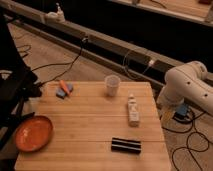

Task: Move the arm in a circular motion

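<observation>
The large glossy white arm [187,87] of thick rounded segments shows at the right edge of the camera view, beside and past the right side of the wooden table [90,125]. It bends from an upper joint near the right edge down toward the floor by the table's right side. The gripper is out of view, so it touches nothing on the table that I can see.
On the table stand a clear plastic cup [112,85], a small white bottle lying flat [133,110], a black bar-shaped object [125,145], an orange plate [33,133] and a blue-and-orange item [64,89]. Cables cross the floor behind. A black chair [12,85] stands left.
</observation>
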Tool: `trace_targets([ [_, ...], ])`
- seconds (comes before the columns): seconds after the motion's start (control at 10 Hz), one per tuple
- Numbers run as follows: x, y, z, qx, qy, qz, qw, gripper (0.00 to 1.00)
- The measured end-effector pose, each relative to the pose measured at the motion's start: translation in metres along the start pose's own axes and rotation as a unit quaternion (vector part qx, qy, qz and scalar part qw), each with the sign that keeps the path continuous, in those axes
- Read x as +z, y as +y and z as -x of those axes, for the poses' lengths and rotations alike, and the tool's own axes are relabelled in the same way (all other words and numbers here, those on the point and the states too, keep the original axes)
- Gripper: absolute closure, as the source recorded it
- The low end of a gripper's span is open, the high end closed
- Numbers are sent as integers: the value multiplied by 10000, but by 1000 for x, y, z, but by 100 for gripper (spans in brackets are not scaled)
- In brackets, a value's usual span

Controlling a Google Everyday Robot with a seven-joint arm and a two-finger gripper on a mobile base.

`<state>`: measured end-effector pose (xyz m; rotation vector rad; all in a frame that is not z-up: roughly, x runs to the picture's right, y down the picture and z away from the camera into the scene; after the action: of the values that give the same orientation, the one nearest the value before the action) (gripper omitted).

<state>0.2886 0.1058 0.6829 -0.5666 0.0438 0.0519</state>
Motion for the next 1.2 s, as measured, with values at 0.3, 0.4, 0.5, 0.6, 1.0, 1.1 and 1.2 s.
trace_targets([
  [0.3, 0, 0, 0, 0, 0, 0, 10000, 35],
  [0.4, 0, 0, 0, 0, 0, 0, 10000, 35],
  [0.5, 0, 0, 0, 0, 0, 0, 10000, 35],
  [0.6, 0, 0, 0, 0, -2, 4, 10000, 35],
  [1.0, 0, 0, 0, -1, -3, 3, 10000, 35],
  [1.1, 1, 0, 0, -1, -3, 4, 10000, 35],
  [1.2, 0, 0, 0, -2, 0, 3, 10000, 37],
])
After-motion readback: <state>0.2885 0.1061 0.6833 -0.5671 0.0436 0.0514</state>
